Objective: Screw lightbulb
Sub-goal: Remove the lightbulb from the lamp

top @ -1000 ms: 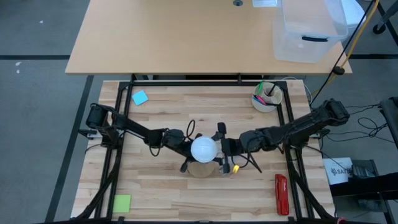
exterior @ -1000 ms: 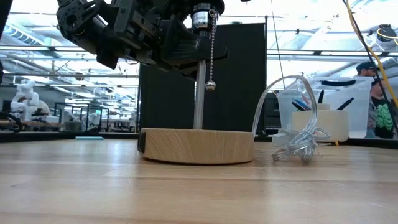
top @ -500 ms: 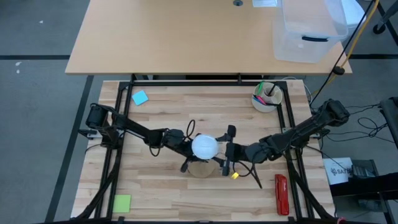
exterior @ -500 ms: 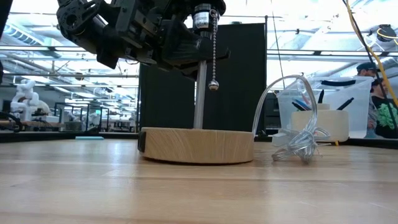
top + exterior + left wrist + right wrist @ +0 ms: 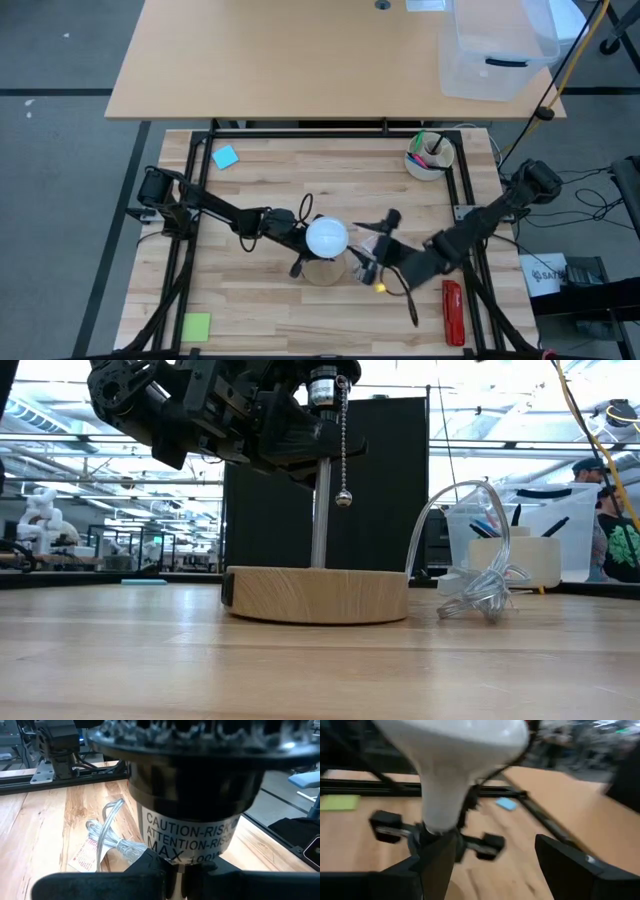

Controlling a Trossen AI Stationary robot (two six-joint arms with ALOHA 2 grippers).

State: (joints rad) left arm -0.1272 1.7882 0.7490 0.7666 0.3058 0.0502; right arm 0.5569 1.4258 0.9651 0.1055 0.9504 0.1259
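White lightbulb (image 5: 326, 238) seated globe-up in the black socket (image 5: 195, 785), high above the round wooden base (image 5: 318, 594) on the counter (image 5: 250, 300), long axis upright and continuing the line of the thin metal stem (image 5: 320, 510). Left fingers (image 5: 145, 870) pressed nearly together directly beneath the socket, apparently pinching the stem there, though the contact itself hides under the socket's rim in the wrist view. Bracing the lamp, by the look of it, not turning anything. Right fingers (image 5: 570, 865) spread wide and empty, set just beside the bulb on the side away from the left arm, low against the tapering neck. Seen from that wrist: neck close against one finger, a wide gap of bare counter before the other, so off centre between them and not enclosed. Nearer of the two for any twisting, and the only pair free. Coming move judged to hinge on that offset: a sideways shift needed to bring the neck or globe midway between the spread fingers, wrist axis lined up with the upright axis of the bulb, then closing gently on smooth, round glass. Risk of a glancing, slipping hold if closed from the present offset, and of tilting the lamp against the left pinch.
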